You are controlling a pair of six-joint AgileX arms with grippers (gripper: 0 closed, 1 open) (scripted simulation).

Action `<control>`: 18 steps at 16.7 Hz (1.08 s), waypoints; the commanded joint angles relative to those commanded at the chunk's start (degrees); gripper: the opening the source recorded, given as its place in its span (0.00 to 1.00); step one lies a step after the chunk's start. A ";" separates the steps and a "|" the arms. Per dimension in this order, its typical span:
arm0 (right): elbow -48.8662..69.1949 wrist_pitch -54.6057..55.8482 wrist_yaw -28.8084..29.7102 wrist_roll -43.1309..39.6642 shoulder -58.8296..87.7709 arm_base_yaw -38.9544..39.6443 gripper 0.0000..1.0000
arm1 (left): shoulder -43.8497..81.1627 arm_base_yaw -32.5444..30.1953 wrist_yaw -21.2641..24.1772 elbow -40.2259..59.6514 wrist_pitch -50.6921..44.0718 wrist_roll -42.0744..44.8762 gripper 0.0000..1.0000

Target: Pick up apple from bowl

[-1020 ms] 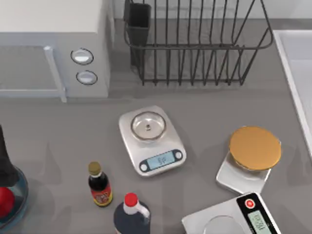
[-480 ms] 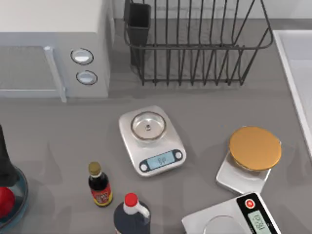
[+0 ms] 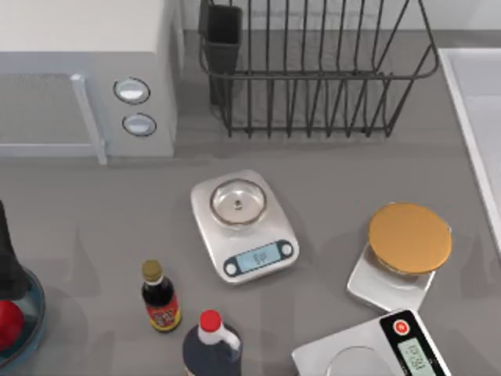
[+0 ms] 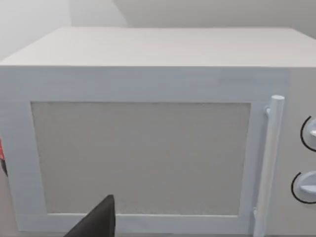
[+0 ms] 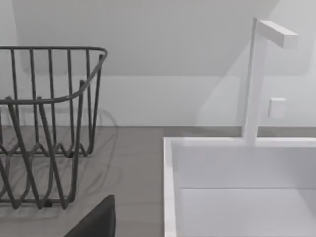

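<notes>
Inspector: Where is the task item?

Assessor: The apple [image 3: 6, 323] sits in the blue glass bowl [image 3: 31, 321] at the extreme eight o'clock edge of the desk [image 3: 337, 188] in the top view, cut off by the frame. A dark part of the left arm [image 3: 8, 251] stands directly over the bowl, at its twelve o'clock side.

Inspector: Condition of the left claw?

Assessor: I cannot tell whether it is spread or pressed together. The left wrist view shows one dark finger [image 4: 96, 222] against the door of the microwave [image 4: 143, 148], and a sliver of red at the frame edge that may be the apple.

Inspector: The right arm?

Assessor: Parked. Its wrist view looks toward the dish rack [image 5: 44, 128] and the sink [image 5: 242, 187], with one dark finger [image 5: 96, 222] in frame; its state cannot be told either.

Inspector: Anything obstructing?

Assessor: The small sauce bottle [image 3: 160, 299] and the red-capped dark bottle [image 3: 210, 345] stand well apart from the bowl, toward six o'clock. The three scales lie farther right.

Inspector: Step in hand?

Assessor: By my judgement, the approach: nothing shows the apple gripped or raised. The next move calls for closing squarely on the apple inside the rim, then a straight lift clear of the glass.
</notes>
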 joint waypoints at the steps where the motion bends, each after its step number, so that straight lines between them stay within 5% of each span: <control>1: 0.00 0.00 0.00 0.00 0.00 0.00 1.00 | 0.00 0.00 0.00 0.00 0.00 0.00 1.00; 9: 0.00 0.00 0.00 0.00 0.00 0.00 1.00 | 3.82 0.52 0.00 3.27 -3.70 0.59 1.00; 18: 0.00 0.00 0.00 0.00 0.00 0.00 1.00 | 42.80 4.59 0.01 28.56 -34.51 5.13 1.00</control>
